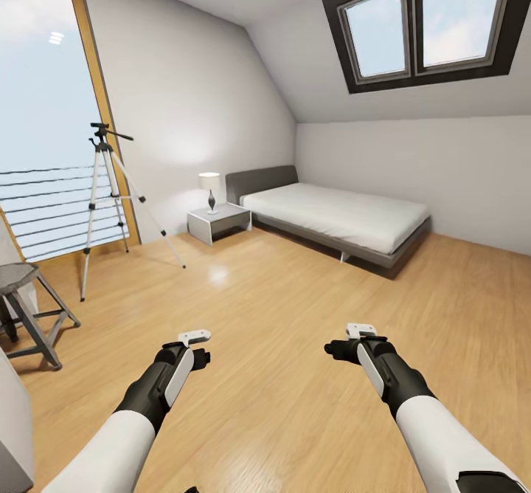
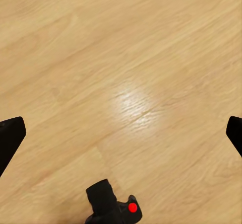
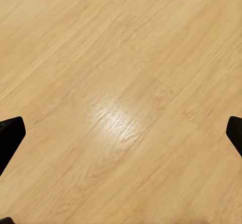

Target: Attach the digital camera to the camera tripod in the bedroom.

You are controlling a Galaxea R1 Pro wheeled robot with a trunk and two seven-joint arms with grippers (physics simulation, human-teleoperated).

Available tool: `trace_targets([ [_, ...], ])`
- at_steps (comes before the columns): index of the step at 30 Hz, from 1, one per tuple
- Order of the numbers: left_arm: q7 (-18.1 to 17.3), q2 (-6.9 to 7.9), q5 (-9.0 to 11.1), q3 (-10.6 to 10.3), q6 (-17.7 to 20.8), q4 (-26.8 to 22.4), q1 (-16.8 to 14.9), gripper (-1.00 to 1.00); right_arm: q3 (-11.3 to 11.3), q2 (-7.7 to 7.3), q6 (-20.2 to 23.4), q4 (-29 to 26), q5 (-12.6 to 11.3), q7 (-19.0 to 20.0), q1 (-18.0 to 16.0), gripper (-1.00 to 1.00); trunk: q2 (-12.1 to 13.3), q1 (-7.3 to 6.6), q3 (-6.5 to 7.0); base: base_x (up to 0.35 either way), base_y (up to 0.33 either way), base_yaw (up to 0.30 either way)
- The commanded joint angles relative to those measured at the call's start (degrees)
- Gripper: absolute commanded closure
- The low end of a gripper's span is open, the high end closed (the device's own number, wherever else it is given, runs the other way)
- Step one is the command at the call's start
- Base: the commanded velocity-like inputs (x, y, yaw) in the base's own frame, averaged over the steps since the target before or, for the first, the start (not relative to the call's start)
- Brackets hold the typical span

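Wood floor (image 2: 126, 58); digital camera (image 2: 113, 206) seemingly behind spread fingertips (image 2: 10, 136).

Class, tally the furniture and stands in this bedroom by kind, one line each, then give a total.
Beds: 1, the grey low bed
Nightstands: 1, the white nightstand
Lamps: 1, the table lamp on the nightstand
Tripods: 1, the camera tripod by the window
Stools: 1, the grey stool
Total: 5

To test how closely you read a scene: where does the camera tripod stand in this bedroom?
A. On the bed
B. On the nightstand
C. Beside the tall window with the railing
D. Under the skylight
C: the camera tripod stands on the floor by the tall window.
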Motion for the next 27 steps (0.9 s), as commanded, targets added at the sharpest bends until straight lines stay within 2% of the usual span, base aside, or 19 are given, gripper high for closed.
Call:
trace_targets([
  [1,0.45,-0.03,0.60,0.01,0.14,-0.07,-0.02,-1.00,-0.02,0.00,0.24,-0.07,-0.48,-0.07,-0.02,-1.00,-0.44,0.22,-0.25,0.000,0.000,0.000],
  [27,0.37,-0.07,0.72,0.01,0.11,-0.11,-0.07,-1.00,0.07,-0.63,0.26,-0.03,-0.60,0.58,-0.02,-1.00,-10.87,5.93,-4.91,0.000,0.000,0.000],
])
